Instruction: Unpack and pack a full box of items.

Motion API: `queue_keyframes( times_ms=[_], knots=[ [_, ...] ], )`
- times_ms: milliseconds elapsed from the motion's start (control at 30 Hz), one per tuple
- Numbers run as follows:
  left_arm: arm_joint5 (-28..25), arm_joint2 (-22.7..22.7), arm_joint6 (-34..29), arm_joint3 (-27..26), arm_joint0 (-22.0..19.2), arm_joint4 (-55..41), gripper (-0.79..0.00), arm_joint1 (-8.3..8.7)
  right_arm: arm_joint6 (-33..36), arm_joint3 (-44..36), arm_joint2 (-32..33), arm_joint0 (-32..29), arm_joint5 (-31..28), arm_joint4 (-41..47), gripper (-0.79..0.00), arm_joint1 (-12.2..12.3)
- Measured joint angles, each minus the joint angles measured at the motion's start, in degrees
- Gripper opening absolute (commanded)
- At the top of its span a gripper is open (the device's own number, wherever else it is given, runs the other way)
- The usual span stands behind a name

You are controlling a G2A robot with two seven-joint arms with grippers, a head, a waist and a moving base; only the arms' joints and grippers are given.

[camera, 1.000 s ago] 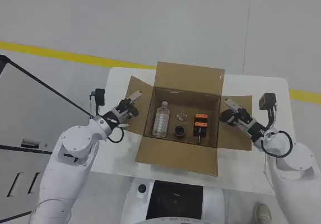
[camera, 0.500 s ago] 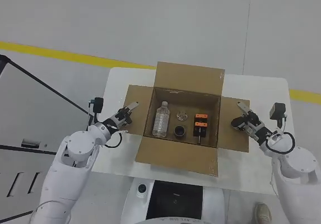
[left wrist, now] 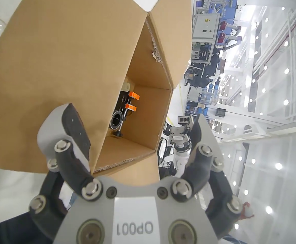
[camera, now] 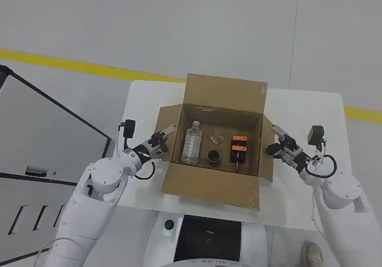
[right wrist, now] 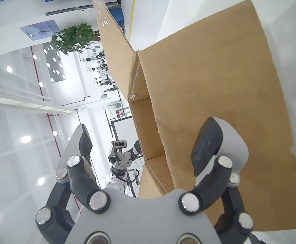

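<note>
Left arm: mine, bent in toward the box's left side. My left end effector (camera: pixel 165 135) is spread wide, with the folded-down left side flap (left wrist: pixel 61 51) beyond its lower finger

Right arm: mine, mirrored at the opposite side. My right end effector (camera: pixel 277 141) is likewise wide, with the right side flap (right wrist: pixel 214 77) beyond its lower finger

Contact with either flap: cannot tell

Cardboard box (camera: pixel 225 90): mid-counter (camera: pixel 311 107), open

Contents:
- one clear bottle (camera: pixel 191 141), lying flat
- one small metallic piece (camera: pixel 216 139)
- one black round part (camera: pixel 213 156)
- one black-and-orange device (camera: pixel 239 148)

Label (left wrist: pixel 134 227): white, printed, on my left end effector's base
</note>
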Motion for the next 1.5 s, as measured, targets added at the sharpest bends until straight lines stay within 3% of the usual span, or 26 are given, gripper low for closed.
queue_keyframes(
  times_ms=[467, 700, 833, 1000, 1167, 1267, 1333, 1500],
  knots=[
    [0.7, 1.1, 1.0, -1.6, -0.4, -2.8, 0.000, -0.18, 0.8, -2.0, 0.7, -0.9, 0.2, 1.1, 0.000, 0.3],
    [2.4, -3.0, -0.4, -6.8, -1.4, -9.5, 0.000, -0.02, 5.3, -14.2, 6.4, -2.7, 1.3, 2.4, 0.000, 1.3],
    [3.5, -5.7, -1.6, -9.9, -0.9, -15.1, 0.000, 0.05, 9.0, -19.4, 7.8, -0.6, 3.8, 3.3, 0.000, 1.7],
    [3.5, -10.8, -0.5, -12.7, 0.3, -19.2, 0.000, 0.30, 12.7, -17.0, -0.1, 9.6, 8.0, -0.8, 0.000, 1.9],
    [1.1, -16.9, 0.1, -13.6, 2.1, -18.8, 0.000, 0.75, 11.5, -7.3, -15.6, 23.5, 12.9, -6.4, 0.000, 0.3],
    [1.0, -17.6, 0.1, -13.8, 2.5, -19.2, 0.000, 0.78, 8.2, -0.9, -25.0, 30.1, 16.2, -9.0, 0.000, -1.4],
    [1.0, -17.5, 0.1, -13.8, 2.4, -19.2, 0.000, 0.78, 4.5, 2.1, -28.6, 32.2, 17.5, -9.0, 0.000, -2.3],
    [1.0, -17.5, 0.1, -13.8, 2.4, -19.2, 0.000, 0.78, 4.3, 2.2, -28.7, 32.2, 17.3, -6.4, 0.000, -2.4]
  ],
)
